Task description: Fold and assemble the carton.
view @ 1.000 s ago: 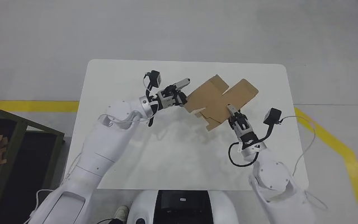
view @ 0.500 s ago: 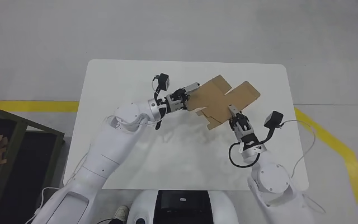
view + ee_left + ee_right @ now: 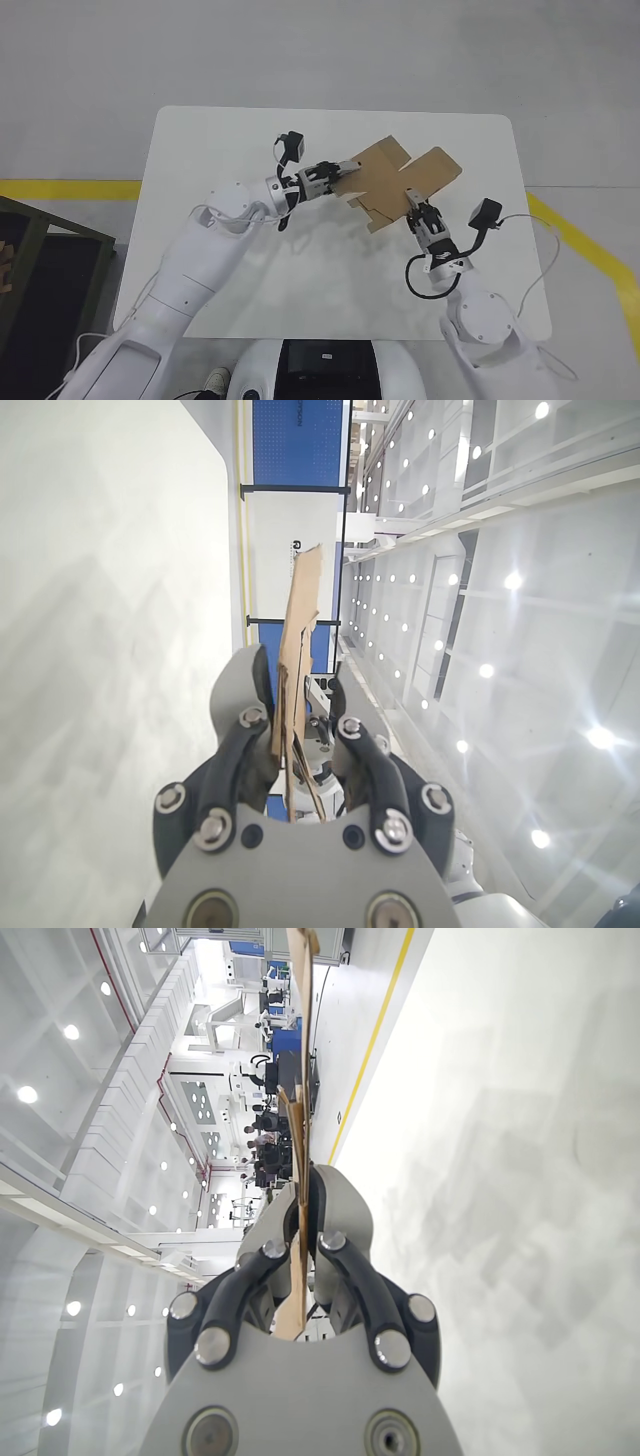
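A flattened brown carton [image 3: 395, 180] hangs tilted above the white table [image 3: 200, 220], flaps spread toward the far right. My right gripper [image 3: 413, 208] is shut on its near edge; in the right wrist view the cardboard [image 3: 303, 1028] runs edge-on out of the pinched gripper [image 3: 305, 1188]. My left gripper [image 3: 346, 167] straddles the carton's left edge. In the left wrist view the carton [image 3: 300, 610] passes between the spread fingers of that gripper [image 3: 300, 682], lying against one finger [image 3: 257, 680] with a gap to the other.
The table's near half and left side are bare. A yellow floor line [image 3: 70, 189] runs past the table, and a dark green crate [image 3: 40, 270] stands on the floor to the left.
My left gripper has moved right, from beside the carton to around its left edge. The carton and right gripper have stayed in place.
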Robot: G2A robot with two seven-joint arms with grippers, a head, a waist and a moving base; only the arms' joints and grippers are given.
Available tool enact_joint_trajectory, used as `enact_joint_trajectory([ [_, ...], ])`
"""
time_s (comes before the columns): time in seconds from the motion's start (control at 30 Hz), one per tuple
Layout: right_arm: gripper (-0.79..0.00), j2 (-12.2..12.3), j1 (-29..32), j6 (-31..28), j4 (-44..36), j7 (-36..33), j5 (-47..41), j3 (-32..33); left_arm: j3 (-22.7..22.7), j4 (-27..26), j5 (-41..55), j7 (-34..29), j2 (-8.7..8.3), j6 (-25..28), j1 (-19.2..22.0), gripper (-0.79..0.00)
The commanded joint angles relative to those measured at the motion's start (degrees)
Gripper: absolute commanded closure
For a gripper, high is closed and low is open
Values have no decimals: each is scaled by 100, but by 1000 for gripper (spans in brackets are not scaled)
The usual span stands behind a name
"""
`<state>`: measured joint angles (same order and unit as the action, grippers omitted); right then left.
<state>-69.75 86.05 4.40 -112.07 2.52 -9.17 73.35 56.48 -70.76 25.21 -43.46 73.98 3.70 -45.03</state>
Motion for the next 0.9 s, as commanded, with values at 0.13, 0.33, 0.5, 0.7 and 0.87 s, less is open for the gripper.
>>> enact_joint_trajectory([
  [0.13,-505,-25,-20,47,29,-52,37,-10,73,-37,-73,-45,-12,-11,-52,0],
  [0.33,-785,-35,-94,11,105,-171,-1,145,245,12,-170,-50,-43,24,-30,0],
  [0.5,-785,-12,-207,-26,404,-851,-571,501,490,151,-307,-374,-118,226,-15,0],
  [0.7,-785,78,-456,110,974,-2805,-1644,1001,805,353,-272,-1053,-230,294,-48,0],
  [0.87,-785,176,-862,-48,1783,-4622,-1811,1144,1006,363,-135,-1826,-310,565,-59,0],
])
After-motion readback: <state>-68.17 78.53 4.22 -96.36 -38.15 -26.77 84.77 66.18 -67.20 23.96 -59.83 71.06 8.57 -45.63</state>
